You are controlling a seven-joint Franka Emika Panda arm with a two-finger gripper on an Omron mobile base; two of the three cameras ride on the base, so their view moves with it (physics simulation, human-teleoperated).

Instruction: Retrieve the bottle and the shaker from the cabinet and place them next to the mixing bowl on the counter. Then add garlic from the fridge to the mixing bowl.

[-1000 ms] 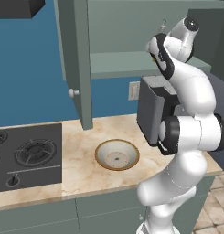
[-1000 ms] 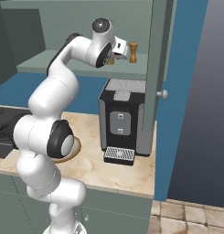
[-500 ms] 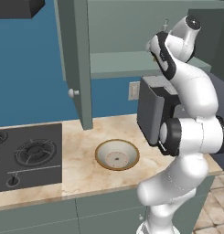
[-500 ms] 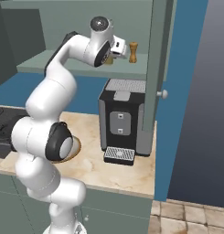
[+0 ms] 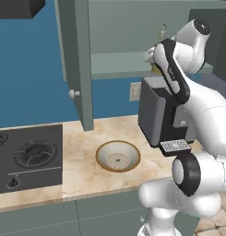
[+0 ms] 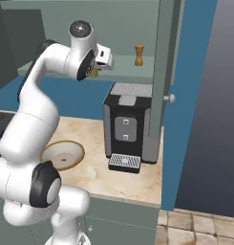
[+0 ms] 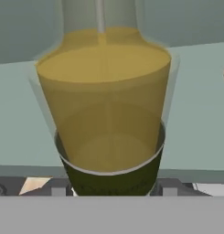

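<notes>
Black burners of the stove (image 5: 26, 156) sit at the far left of the left base view, set into the marbled beige counter (image 5: 82, 177). Just right of the stove, an open grey-green cabinet door (image 5: 77, 60) hangs down over the counter, a round knob on its face. Below and to the right of that door lies the mixing bowl (image 5: 118, 156), tan-rimmed and pale inside, alone on the counter between the stove and the dark coffee machine (image 5: 160, 115). The coffee machine stands against the blue wall, its drip grille toward the counter edge.

Above the machine runs the cabinet shelf (image 5: 119, 62). The white arm reaches up to it, and the gripper (image 6: 103, 60) is at the shelf's front, hard against the bottle (image 7: 104, 109), of which a sliver of yellow shows past the wrist in the right base view. In the hand view the bottle is held upright in front of the shelf's edge, clear-walled, filled with amber-yellow liquid, with a dark band around its base, very close to the camera. At the bottom of that view the jaws are clamped on the bottle.

Further right on the same shelf, well apart from the gripper, the shaker (image 6: 139, 54) stands upright, brown and wooden-looking. Right of it, the second cabinet door (image 6: 162, 72) hangs open, edge toward the camera.
</notes>
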